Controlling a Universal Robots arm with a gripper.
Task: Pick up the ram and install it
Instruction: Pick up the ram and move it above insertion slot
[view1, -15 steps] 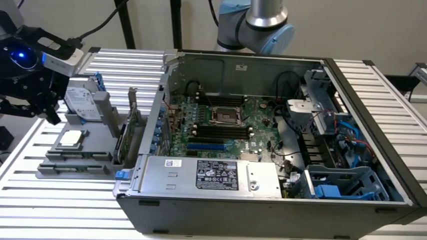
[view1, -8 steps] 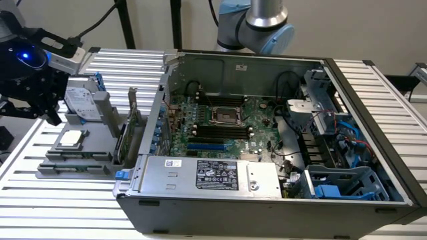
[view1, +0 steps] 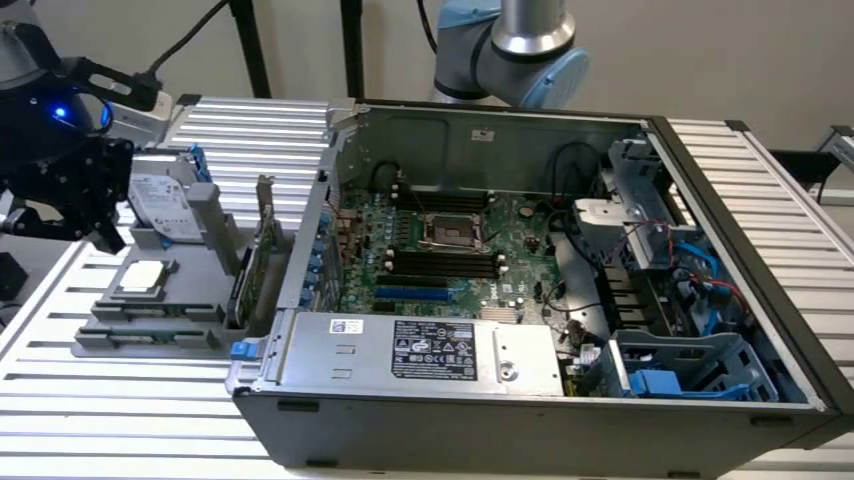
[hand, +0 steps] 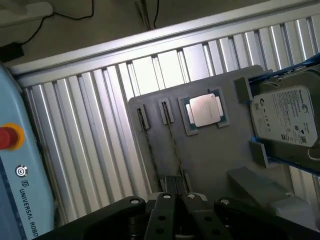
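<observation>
The ram (hand: 173, 147) stands on edge as a thin green strip in a slotted holder of the grey parts tray (hand: 215, 155); in the exterior view the ram (view1: 150, 336) sits at the tray's near end. My black gripper (view1: 104, 232) hangs above the tray's far-left side, well clear of the stick. In the wrist view the gripper (hand: 176, 196) is shut, fingers pressed together with nothing between them. The open computer case (view1: 747, 250) lies to the exterior view's right, with black memory slots (view1: 441, 262) on its motherboard.
On the tray rest a square silver processor (view1: 143, 277), a hard drive (view1: 163, 205) and an upright expansion card (view1: 256, 265). A power supply (view1: 414, 350) fills the case's near side. A teach pendant (hand: 15, 190) with a red button lies beside the ribbed table.
</observation>
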